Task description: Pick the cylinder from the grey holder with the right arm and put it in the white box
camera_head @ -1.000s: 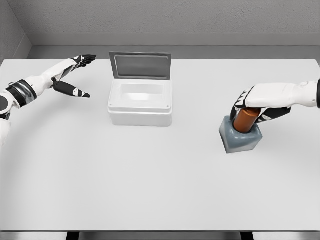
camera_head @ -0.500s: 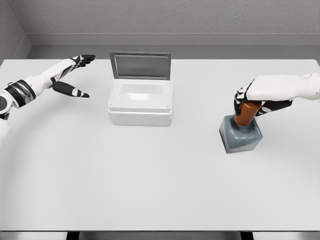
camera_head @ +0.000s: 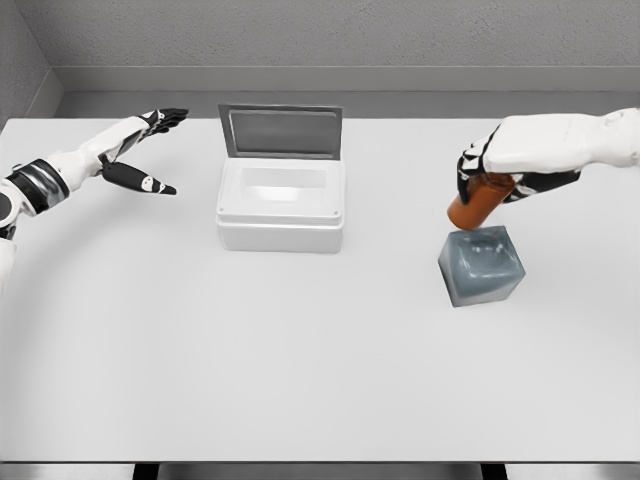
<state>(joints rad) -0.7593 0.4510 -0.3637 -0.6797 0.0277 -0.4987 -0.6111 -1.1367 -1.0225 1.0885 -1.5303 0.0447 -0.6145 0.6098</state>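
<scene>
My right hand [camera_head: 497, 172] is shut on the orange-brown cylinder [camera_head: 473, 204], which hangs tilted just above the grey holder [camera_head: 481, 265] and is clear of it. The holder stands on the table at the right, its socket showing. The white box [camera_head: 281, 205] sits left of centre with its lid [camera_head: 281, 131] raised at the back and its inside showing nothing. The cylinder is well to the right of the box. My left hand [camera_head: 150, 150] is held out at the far left, fingers spread, holding nothing.
The white table [camera_head: 300, 340] spans the view, with its front edge at the bottom. A grey wall runs behind the far edge.
The right hand has lifted the cylinder up and out of the grey holder, tilting it. The left arm has stayed where it was.
</scene>
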